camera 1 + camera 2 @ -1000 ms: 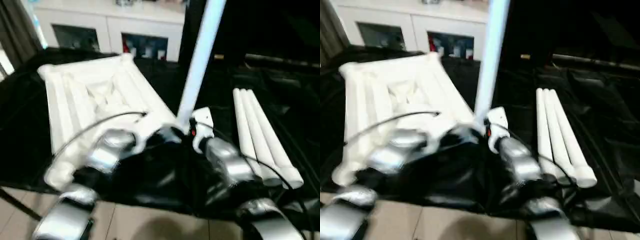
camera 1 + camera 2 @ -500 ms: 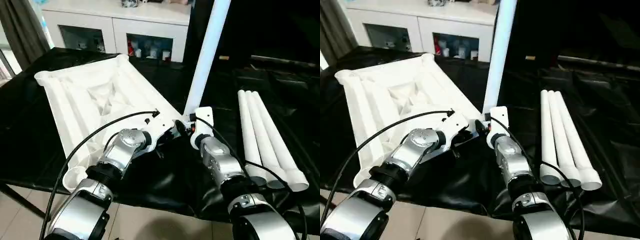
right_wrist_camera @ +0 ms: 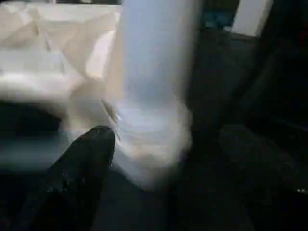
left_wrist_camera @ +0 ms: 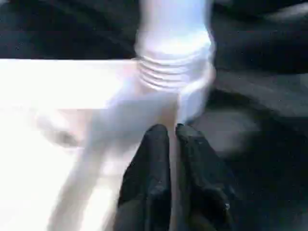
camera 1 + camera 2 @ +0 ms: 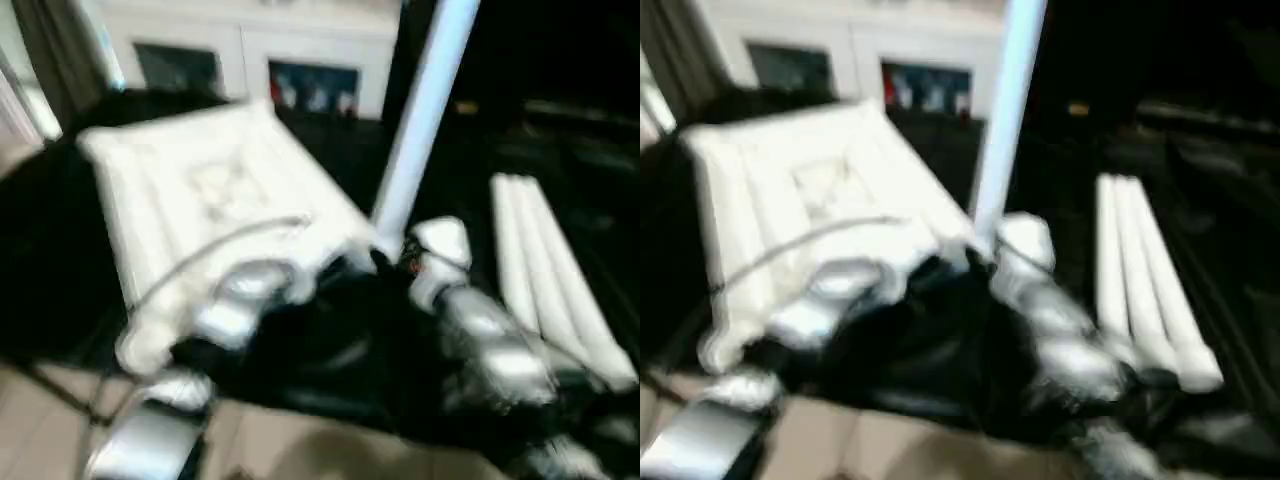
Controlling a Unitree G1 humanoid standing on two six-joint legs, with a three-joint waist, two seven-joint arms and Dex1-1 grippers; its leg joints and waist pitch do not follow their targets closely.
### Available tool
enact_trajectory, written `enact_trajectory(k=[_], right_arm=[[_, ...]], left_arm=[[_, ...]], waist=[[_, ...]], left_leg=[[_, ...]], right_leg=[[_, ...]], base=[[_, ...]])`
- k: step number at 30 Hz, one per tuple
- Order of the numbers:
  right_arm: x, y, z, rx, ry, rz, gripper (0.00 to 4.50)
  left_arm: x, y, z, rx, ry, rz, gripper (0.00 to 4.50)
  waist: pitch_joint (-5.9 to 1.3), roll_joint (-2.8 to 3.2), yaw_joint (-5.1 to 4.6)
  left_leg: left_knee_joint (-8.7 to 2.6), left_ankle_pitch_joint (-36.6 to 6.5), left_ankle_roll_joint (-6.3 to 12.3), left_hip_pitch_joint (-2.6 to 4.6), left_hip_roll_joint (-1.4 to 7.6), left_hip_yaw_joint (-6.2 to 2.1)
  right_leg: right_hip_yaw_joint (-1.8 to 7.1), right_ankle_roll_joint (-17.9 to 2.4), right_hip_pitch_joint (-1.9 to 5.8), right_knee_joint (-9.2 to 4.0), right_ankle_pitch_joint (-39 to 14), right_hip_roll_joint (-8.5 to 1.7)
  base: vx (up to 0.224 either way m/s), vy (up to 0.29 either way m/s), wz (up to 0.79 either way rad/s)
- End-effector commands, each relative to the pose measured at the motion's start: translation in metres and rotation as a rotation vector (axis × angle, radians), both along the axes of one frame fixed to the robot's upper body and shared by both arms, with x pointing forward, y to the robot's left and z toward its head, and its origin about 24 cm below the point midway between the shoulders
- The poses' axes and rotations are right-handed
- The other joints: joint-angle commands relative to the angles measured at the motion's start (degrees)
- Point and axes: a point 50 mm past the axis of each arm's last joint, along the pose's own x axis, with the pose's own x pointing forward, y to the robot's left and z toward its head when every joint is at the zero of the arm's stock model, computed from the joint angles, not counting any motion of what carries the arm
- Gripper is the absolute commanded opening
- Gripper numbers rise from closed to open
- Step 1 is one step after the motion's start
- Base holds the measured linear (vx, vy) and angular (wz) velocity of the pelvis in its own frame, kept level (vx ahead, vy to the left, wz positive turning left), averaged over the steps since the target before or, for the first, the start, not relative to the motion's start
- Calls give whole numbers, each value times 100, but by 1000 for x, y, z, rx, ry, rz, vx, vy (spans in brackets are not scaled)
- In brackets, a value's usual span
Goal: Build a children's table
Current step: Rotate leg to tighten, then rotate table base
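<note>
The white tabletop (image 5: 200, 190) lies underside up on a black-covered bench. One white leg (image 5: 420, 130) stands upright in its near right corner socket (image 4: 192, 91), threads showing at the base. My left gripper (image 4: 172, 132) is just short of that socket, over the tabletop's rim, its fingers shut to a thin slit with nothing seen between them. My right gripper (image 5: 390, 262) is at the leg's base from the other side. One black finger (image 3: 91, 154) stands beside the socket, clear of the leg, so the jaws are about half open. Three more legs (image 5: 550, 280) lie side by side at the right.
A white cabinet (image 5: 260, 60) with glass doors stands behind the bench. Black cloth (image 5: 520, 130) covers the bench around the parts. The bench's near edge and a tiled floor (image 5: 300, 450) lie under my forearms.
The whole picture has shifted and blurred, so the camera moved. Both grippers stay at the base of the upright leg, which still stands in its socket.
</note>
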Motion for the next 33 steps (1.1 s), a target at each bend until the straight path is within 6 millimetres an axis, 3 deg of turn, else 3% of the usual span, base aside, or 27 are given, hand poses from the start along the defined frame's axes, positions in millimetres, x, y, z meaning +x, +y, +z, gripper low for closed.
enact_trajectory(k=[1, 2, 3, 5, 6, 7, 8, 12, 14, 17, 18, 20, 21, 24, 27, 29, 33], right_arm=[[1, 9, 19, 34, -64, 76, 386], [1, 8, 21, 45, -72, 97, 386], [1, 7, 21, 43, -72, 105, 386], [1, 7, 19, 38, -66, 111, 386], [2, 6, 17, 30, -57, 115, 386], [2, 7, 14, 21, -45, 126, 386], [2, 7, 12, 16, -37, 134, 386], [-6, 9, 8, -28, 33, 194, 386], [-6, 14, 3, -61, 58, 211, 386], [-4, 20, -2, -94, 80, 219, 386], [-3, 26, -6, -110, 98, 221, 386], [-1, 31, -9, -120, 109, 220, 386], [1, 34, -11, -126, 118, 214, 386], [2, 36, -13, -133, 130, 203, 386], [9, 43, -18, -136, 158, 154, 386], [10, 44, -18, -136, 160, 151, 386], [13, 59, -21, -121, 164, 158, 386]], left_arm=[[3, 14, 26, -45, -82, 48, 80], [-1, 28, 30, -46, -95, 65, 97], [-4, 34, 31, -42, -98, 68, 102], [-8, 39, 31, -24, -98, 55, 114], [-11, 41, 32, -15, -103, 44, 114], [-14, 43, 33, -11, -109, 38, 127], [-16, 45, 34, -11, -114, 34, 148], [-24, 62, 48, -18, -155, 95, 152], [-20, 90, 57, 50, -178, 274, 152], [-20, 123, 67, 127, -228, 515, 152], [-22, 143, 74, 151, -269, 672, 152], [-26, 158, 79, 184, -310, 803, 152], [-30, 169, 80, 256, -329, 877, 152], [-35, 178, 79, 332, -333, 934, 152], [-50, 203, 73, 511, -325, 1077, 152], [-52, 206, 72, 526, -320, 1096, 152], [-61, 207, 36, 576, -127, 1036, 152]], waist=[[-429, 5, 13], [-409, 5, -6], [-375, -41, -36], [-355, 3, -41], [-349, -70, -35], [-351, -43, -19], [-364, -16, 1], [-372, -27, 42], [-357, -41, 39], [-337, -57, 5], [-331, -86, -5], [-326, -70, -29], [-332, -106, -35], [-355, -59, -6], [-372, -69, -2], [-367, -57, 18], [-351, -30, 50]], left_leg=[[-329, -330, 514, -58, 228, -99], [-331, -386, 506, -38, 222, -83], [-330, -551, 485, -17, 226, -65], [-334, -665, 434, 27, 230, -47], [-339, -641, 419, 8, 238, -52], [-347, -612, 409, 12, 242, -52], [-333, -492, 366, 41, 254, -44], [-310, -276, 401, 39, 250, -45], [-318, -406, 380, 21, 230, -51], [-324, -675, 220, 22, 230, -65], [-334, -696, 188, -1, 215, -75], [-327, -822, 107, 33, 218, -82], [-323, -796, 122, 34, 223, -77], [-312, -532, 157, 61, 239, -89], [-301, -354, 182, 52, 236, -83], [-303, -413, 161, 64, 230, -82], [-341, -729, 17, 71, 235, -98]], right_leg=[[284, -1078, 438, -308, 119, -523], [285, -1095, 403, -349, -36, -504], [298, -1154, 379, -376, -362, -510], [310, -1124, 330, -423, -749, -488], [315, -1084, 341, -402, -855, -492], [317, -1061, 339, -413, -895, -495], [328, -1085, 313, -382, -660, -482], [321, -1254, 328, -289, 118, -453], [316, -1226, 348, -301, -37, -461], [311, -1054, 349, -344, -618, -464], [307, -930, 368, -373, -875, -470], [310, -858, 327, -415, -1252, -484], [317, -853, 323, -411, -1217, -481], [322, -931, 298, -336, -696, -463], [310, -1108, 298, -260, -155, -445], [317, -1120, 303, -280, -218, -460], [317, -1107, 289, -307, -496, -481]], base=[[0, 0, 0], [0, 0, 0], [0, 0, 0], [0, 0, 0], [0, 0, 0], [0, 0, 0], [0, 0, 0], [0, 0, 0], [0, 0, 0], [0, 0, 0], [0, 0, 0], [0, 0, 0], [0, 0, 0], [0, 0, 0], [0, 0, 0], [0, 0, 0], [0, 0, 0]])
